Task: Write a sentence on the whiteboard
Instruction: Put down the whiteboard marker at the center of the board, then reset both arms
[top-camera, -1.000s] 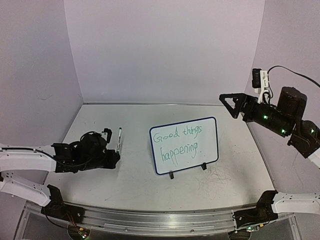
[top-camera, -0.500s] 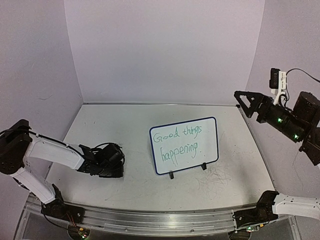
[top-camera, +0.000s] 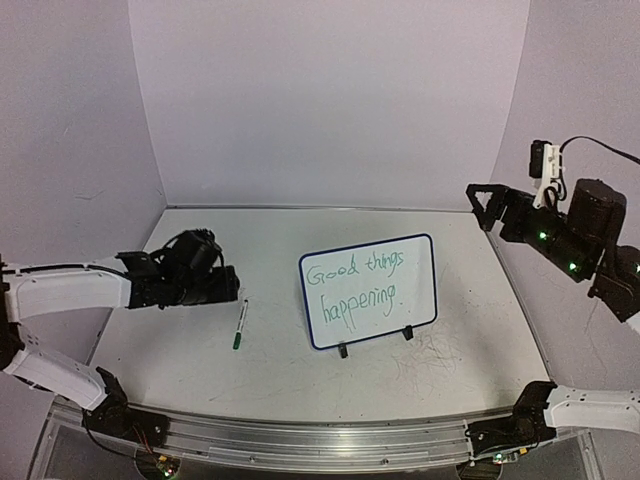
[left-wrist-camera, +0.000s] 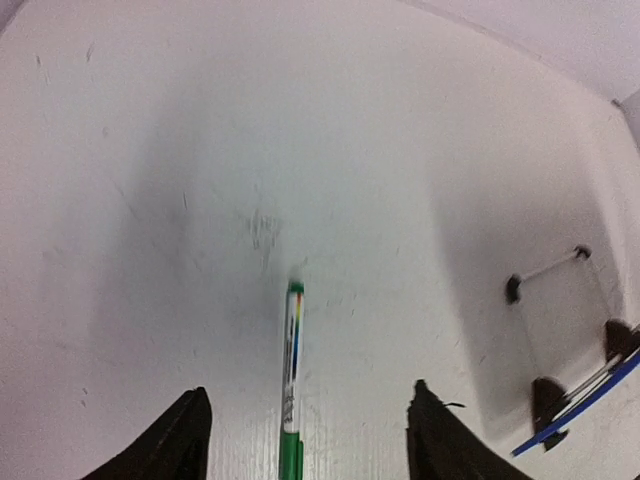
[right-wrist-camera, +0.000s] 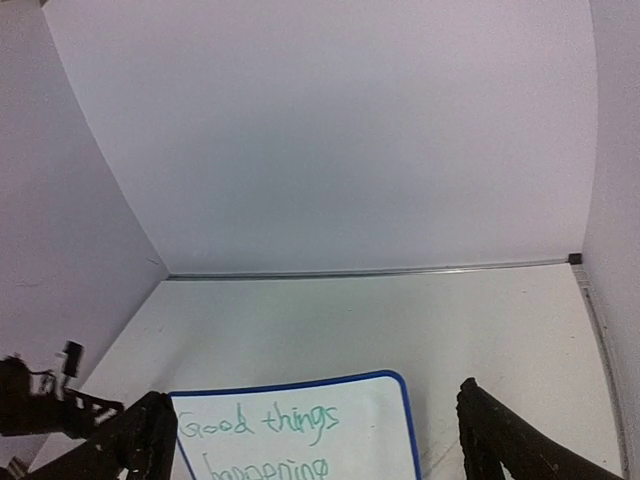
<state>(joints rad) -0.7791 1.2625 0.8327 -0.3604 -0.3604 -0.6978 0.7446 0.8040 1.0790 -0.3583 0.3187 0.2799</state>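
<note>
The green handwritten sentence (top-camera: 355, 285) looks complete on the small blue-framed whiteboard (top-camera: 418, 305), upright in the middle of the white bench (top-camera: 300, 385). The green marker pen (top-camera: 240, 322) lies flat to its left, just beside my open left end effector (top-camera: 232, 285). The right end effector (top-camera: 482, 200), also open, hangs at the far right. I judge that the next move is only to draw both arms away.

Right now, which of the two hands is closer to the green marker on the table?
The left hand, open right by the marker, which lies loose. The right hand hangs raised at the far right, beyond the whiteboard.
</note>
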